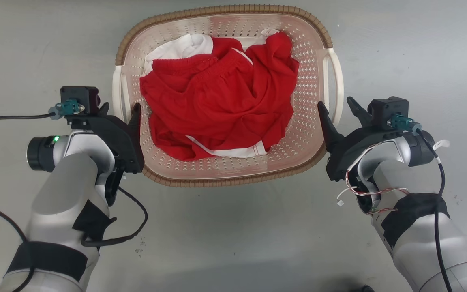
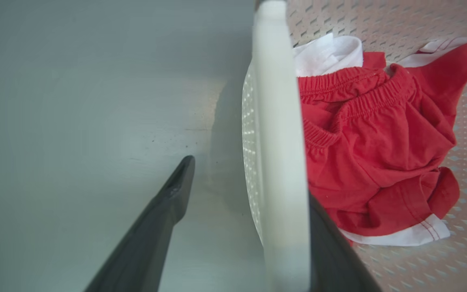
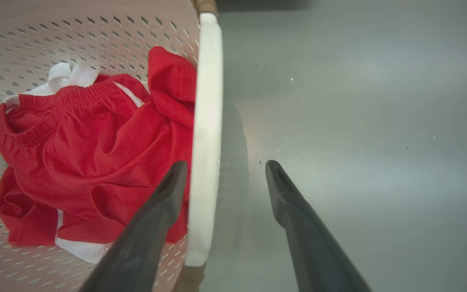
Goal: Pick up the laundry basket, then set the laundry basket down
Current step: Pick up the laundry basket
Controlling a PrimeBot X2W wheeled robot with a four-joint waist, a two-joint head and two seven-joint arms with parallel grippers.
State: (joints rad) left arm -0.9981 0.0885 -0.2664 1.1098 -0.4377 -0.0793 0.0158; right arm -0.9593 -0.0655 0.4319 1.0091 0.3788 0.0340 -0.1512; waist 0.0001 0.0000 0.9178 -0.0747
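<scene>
Beside the laundry basket (image 1: 225,9) on the floor (image 1: 233,239), we held the left gripper (image 1: 120,109) and right gripper (image 1: 336,104) astride its white handles (image 1: 340,77), jaws of both spread apart.

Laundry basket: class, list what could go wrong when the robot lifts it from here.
1. The left gripper and right gripper hold their fingers open astride the white handles; uneven closing could tilt the laundry basket.
2. They sit towards the handles' near ends, so the far side may dip.
3. The inner fingers lie close to the red clothes and might snag them.
</scene>
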